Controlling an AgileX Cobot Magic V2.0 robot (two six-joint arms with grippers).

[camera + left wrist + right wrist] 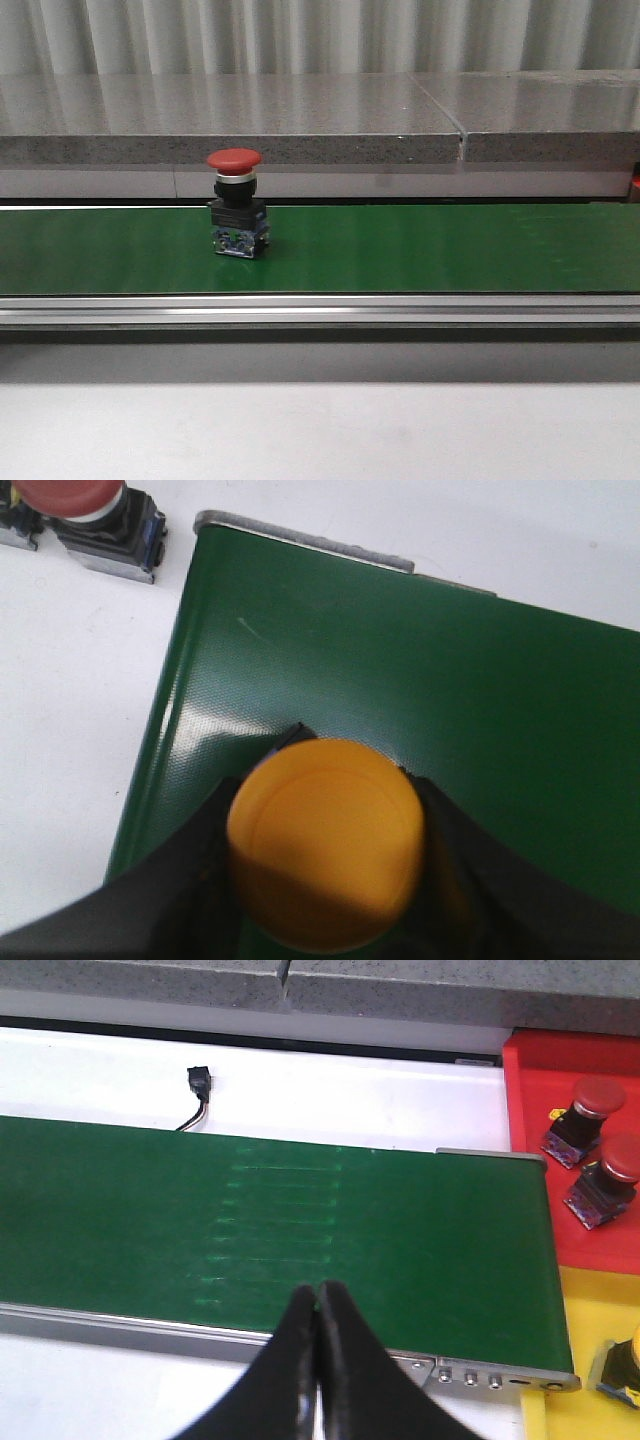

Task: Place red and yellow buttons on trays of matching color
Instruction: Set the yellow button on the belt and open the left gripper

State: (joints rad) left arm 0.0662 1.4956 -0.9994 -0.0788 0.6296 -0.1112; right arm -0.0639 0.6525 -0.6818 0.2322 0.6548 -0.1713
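Note:
A red button (235, 200) with a black and blue base stands upright on the green belt (450, 250), left of centre in the front view. My left gripper (327, 818) is shut on a yellow button (325, 850) just above one end of the belt (450, 710). My right gripper (320, 1295) is shut with nothing in it, over the belt's near rail. The red tray (530, 1090) beyond the belt's end holds two red buttons (590, 1100) (615, 1165). Beside it, the yellow tray (590, 1310) holds one yellow button (625, 1360). Neither gripper shows in the front view.
Another red button (75, 500) stands on the white table off the belt's end in the left wrist view. A small black connector with a cable (200, 1085) lies behind the belt. A grey stone ledge (300, 120) runs along the back.

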